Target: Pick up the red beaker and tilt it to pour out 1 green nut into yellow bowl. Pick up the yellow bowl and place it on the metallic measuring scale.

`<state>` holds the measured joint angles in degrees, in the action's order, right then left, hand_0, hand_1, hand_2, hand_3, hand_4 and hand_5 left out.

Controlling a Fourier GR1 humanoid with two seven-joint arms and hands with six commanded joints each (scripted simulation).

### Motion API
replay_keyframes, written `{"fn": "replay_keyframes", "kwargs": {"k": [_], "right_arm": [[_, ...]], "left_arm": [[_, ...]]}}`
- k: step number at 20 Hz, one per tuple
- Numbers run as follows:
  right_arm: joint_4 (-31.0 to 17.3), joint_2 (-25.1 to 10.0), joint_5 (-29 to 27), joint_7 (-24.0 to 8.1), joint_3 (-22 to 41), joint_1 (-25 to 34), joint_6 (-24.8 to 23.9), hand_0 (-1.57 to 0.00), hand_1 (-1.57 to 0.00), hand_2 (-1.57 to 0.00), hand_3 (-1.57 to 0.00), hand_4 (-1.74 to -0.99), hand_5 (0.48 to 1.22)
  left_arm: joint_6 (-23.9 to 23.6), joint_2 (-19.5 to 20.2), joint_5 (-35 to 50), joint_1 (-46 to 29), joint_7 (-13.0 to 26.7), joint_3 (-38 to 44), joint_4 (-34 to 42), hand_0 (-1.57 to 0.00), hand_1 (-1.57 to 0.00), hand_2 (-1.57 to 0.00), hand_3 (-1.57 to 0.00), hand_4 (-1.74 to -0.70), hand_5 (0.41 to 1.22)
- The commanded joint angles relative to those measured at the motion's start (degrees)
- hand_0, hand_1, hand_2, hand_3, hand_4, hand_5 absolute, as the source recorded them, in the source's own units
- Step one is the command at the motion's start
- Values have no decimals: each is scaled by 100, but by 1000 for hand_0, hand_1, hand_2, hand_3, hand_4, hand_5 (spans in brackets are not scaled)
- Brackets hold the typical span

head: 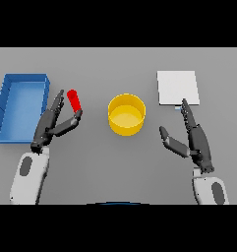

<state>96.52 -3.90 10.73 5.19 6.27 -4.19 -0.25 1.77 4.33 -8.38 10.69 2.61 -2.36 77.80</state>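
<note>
— Red beaker: where has it got to?
— On the left half of the grey table, leaning with its top toward the far left. It sits just beside the blue tray, which lies along the table's left edge.

— Is the left hand on it?
— Right at it. The fingers reach up the beaker's left side and the thumb's tip meets its lower end from the right. I'd call it an open hand around it, not yet a grip; the fingers themselves look fairly straight.

— Is it lifted or standing?
— I can't tell whether the bottom touches the table.

— And the yellow bowl?
— Near the middle of the table, upright, well clear of both hands. It is right of the beaker, with a gap between them. Its inside looks plain yellow; I can't make out any nut in it.

— The scale?
— The metallic measuring scale is a pale square plate toward the far right of the table, apart from the bowl.

— What about the right hand?
— It is over the table on the right, near side of the scale, fingers straight and spread from the thumb, clasping nothing. Its fingertips point at the scale's near edge
</note>
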Motion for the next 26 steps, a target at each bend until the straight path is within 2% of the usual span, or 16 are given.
{"fn": "replay_keyframes", "kwargs": {"k": [1, 3, 6, 8, 10, 12, 16, 18, 20, 22, 23, 24, 26], "right_arm": [[-9, -7, -14, 43, -12, 25, 6, 1, 1, 1, 1, -1229, 626], [7, -23, 52, 67, 14, 4, -11, 1, 1, 1, 1, -1222, 626], [122, 16, -21, 45, 39, -91, 39, 1, 1, 1, 1, -1229, 628], [32, -7, -4, -76, -39, 32, -38, 1, 1, 1, 1, -1226, 631], [49, -22, -56, 97, -38, -99, 25, 1, 1, 1, 1, -1233, 634], [32, -39, -60, 54, -56, -38, 24, 1, 1, 1, 1, -1238, 638], [-17, -21, -55, 9, -73, -29, -6, 1, 1, 1, 1, -1245, 642], [128, -29, -88, 105, -63, -122, 10, 1, 1, 1, 1, -1246, 645], [152, -15, -74, -34, -41, -85, 10, 1, 1, 1, 1, -1244, 644], [170, -12, -74, -61, -41, -83, 3, 1, 1, 1, 1, -1240, 645], [162, -43, -42, -34, -51, -63, -12, 1, 1, 1, 1, -1236, 647], [130, -38, -63, -81, -79, -26, -24, 1, 1, 1, 1, -1237, 648], [116, -1, -23, -91, -32, -74, -27, 1, 1, 1, 1, -1239, 648]], "left_arm": [[27, 13, 15, 142, -194, 63, -281, 1, 1, 1, 1, -1180, 636], [45, -17, 8, 333, -374, 55, -416, 1, 1, 1, 1, -1189, 641], [-45, -51, -88, 708, -384, 93, -832, 1, 1, 1, 1, -1201, 654], [-150, -58, -201, 929, -372, 111, -1122, 1, 1, 1, 1, -1197, 661], [-269, -89, -277, 1176, -407, 154, -1429, 1, 1, 1, 1, -1196, 664], [-332, -132, -274, 1371, -444, 228, -1723, 1, 1, 1, 1, -1203, 671], [-329, -186, -152, 1576, -876, 402, -2187, 1, 1, 1, 1, -1246, 695], [-322, -236, 12, 1730, -1183, 589, -2471, 1, 1, 1, 1, -1285, 708], [-385, -319, 85, 1873, -1267, 701, -2721, -4, -7, -54, -37, -1328, 738], [-471, -410, 140, 1959, -1460, 789, -2876, -207, -230, -287, -254, -1401, 787], [-565, -398, 129, 1968, -1547, 842, -2955, -379, -406, -457, -518, -1410, 874], [-761, -432, 40, 2011, -1523, 841, -3031, -551, -588, -662, -728, -1471, 943], [-1017, -466, -278, 2065, -1418, 669, -3071, -918, -941, -989, -984, -1558, 1043]]}}
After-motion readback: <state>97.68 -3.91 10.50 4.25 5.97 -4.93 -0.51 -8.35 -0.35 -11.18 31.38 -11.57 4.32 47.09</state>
